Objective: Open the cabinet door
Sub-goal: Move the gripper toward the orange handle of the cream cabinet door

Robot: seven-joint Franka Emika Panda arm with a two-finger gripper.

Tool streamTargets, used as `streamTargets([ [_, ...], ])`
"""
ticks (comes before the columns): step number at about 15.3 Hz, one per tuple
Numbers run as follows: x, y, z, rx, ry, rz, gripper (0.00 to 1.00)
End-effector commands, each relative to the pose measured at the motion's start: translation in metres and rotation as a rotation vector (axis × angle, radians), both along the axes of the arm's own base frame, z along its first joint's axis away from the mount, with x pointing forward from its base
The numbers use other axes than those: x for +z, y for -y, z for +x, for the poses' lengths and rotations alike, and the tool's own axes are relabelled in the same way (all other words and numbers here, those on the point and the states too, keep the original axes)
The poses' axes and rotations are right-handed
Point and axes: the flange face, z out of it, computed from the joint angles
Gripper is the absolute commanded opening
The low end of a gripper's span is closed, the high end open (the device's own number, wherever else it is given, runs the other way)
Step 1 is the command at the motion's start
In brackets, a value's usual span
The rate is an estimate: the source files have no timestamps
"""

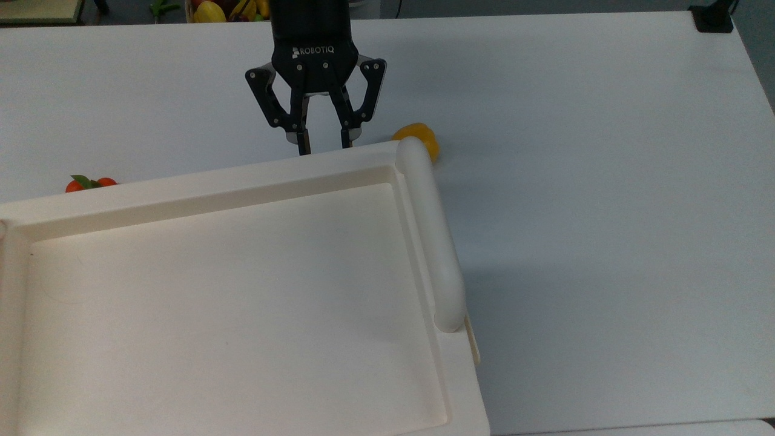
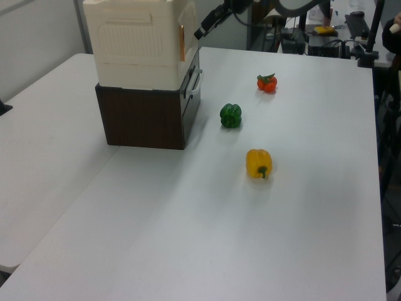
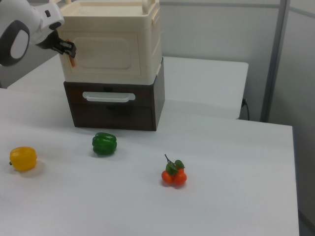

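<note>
The cabinet is a cream box on a dark brown base. Its door (image 3: 106,50) is the cream panel on the front face in the right view; in the left view the door (image 2: 190,28) is seen edge-on. A small orange handle (image 3: 72,60) sits at the door's edge on the right view's left. My gripper (image 1: 325,146) hangs just beyond the recessed cream top (image 1: 230,303), fingers pointing at the door side with a narrow gap between them. In the right view the gripper (image 3: 69,50) is at the orange handle. In the left view the gripper (image 2: 203,30) is close beside the door's upper part.
On the table in front of the cabinet lie a green pepper (image 3: 104,143), a yellow pepper (image 3: 23,158) and tomatoes (image 3: 173,176). A drawer with a white handle (image 3: 108,97) is below the door. A thick white bar (image 1: 431,236) runs along the cream top's edge.
</note>
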Motion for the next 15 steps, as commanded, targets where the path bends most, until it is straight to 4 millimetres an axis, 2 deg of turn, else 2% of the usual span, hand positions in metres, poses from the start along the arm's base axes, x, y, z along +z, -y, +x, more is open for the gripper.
streamTargets([
  [1, -0.001, -0.003, 0.008, -0.008, 0.064, 0.019, 0.45],
  [11, -0.013, -0.025, 0.019, 0.057, 0.096, -0.019, 0.45],
  [15, -0.015, -0.024, 0.026, 0.069, 0.163, -0.045, 0.36],
])
